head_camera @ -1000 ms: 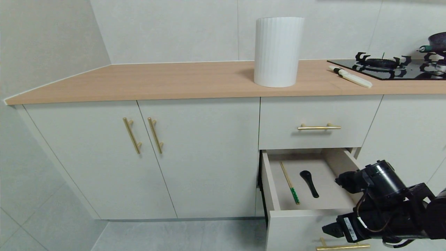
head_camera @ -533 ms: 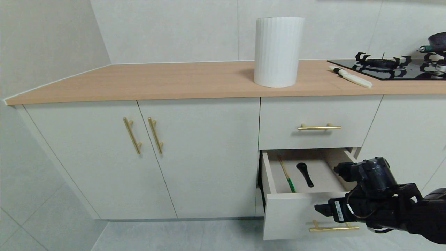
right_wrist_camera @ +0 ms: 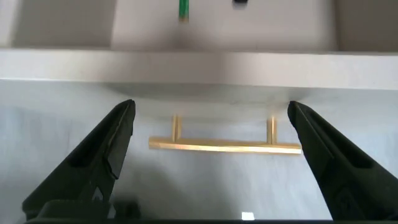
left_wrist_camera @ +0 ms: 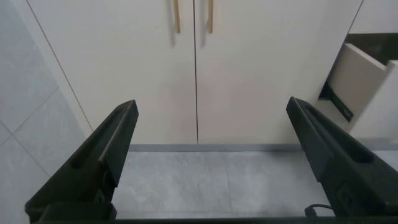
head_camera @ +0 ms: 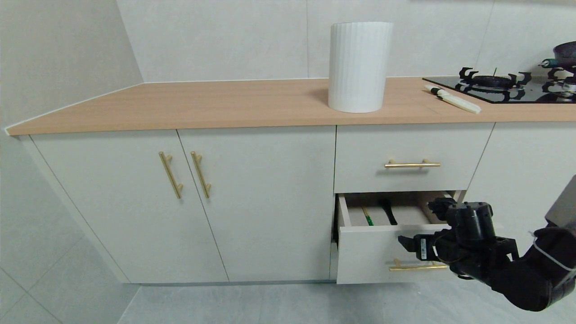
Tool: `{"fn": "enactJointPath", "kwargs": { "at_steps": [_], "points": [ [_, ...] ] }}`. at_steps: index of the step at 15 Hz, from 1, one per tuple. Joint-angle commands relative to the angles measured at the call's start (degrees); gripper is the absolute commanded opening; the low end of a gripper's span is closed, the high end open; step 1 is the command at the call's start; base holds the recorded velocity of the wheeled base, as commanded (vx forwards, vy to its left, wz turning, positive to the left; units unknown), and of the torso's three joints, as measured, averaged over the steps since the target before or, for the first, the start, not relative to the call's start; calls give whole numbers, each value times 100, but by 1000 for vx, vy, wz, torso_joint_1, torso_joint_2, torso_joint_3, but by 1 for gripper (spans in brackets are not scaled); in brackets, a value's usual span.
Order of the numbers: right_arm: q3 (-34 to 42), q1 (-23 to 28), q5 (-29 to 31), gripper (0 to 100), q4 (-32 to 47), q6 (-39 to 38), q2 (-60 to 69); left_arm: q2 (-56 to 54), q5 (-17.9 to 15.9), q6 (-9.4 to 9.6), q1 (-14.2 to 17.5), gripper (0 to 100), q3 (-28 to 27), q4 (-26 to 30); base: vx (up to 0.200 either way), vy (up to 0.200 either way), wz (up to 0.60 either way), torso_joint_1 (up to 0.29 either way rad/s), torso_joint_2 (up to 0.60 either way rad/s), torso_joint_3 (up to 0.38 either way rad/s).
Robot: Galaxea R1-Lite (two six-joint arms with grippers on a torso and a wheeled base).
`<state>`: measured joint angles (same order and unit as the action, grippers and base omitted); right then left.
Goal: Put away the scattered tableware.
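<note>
Green-tipped chopsticks [head_camera: 366, 217] and a black spoon [head_camera: 388, 212] are lying in the partly open lower drawer [head_camera: 373, 249]. The right gripper [right_wrist_camera: 209, 112], fingers spread wide and holding nothing, is facing the drawer front by its gold handle [right_wrist_camera: 225, 147]. Pressing squarely at centre should shut it without skew. The left gripper [left_wrist_camera: 211, 106] is hanging open before the cabinet doors [left_wrist_camera: 196, 62].

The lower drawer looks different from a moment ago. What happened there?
The lower drawer has slid partway shut, and the right gripper has followed it in, jaws open, gripping nothing. The chopsticks and black spoon inside are now partly hidden. The white canister, the knife and the upper drawer stayed put.
</note>
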<state>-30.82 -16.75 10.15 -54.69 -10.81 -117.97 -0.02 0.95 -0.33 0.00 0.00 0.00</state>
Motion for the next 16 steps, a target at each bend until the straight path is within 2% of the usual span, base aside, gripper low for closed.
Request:
{"fn": "enactJointPath", "kwargs": {
  "at_steps": [1, 7, 13, 16],
  "points": [
    [-135, 119, 74, 100, -394, 9, -657, 2, 2, -2, 0, 100, 0, 0, 0, 0, 0, 0, 0, 0],
    [-531, 269, 356, 100, -1308, -52, -1316, 2, 2, -2, 0, 100, 0, 0, 0, 0, 0, 0, 0, 0],
    [-583, 321, 347, 100, -1343, -114, -1316, 2, 2, -2, 0, 100, 0, 0, 0, 0, 0, 0, 0, 0],
    [-882, 321, 382, 100, -1343, -483, -1396, 2, 2, -2, 0, 100, 0, 0, 0, 0, 0, 0, 0, 0]
  ]
}}
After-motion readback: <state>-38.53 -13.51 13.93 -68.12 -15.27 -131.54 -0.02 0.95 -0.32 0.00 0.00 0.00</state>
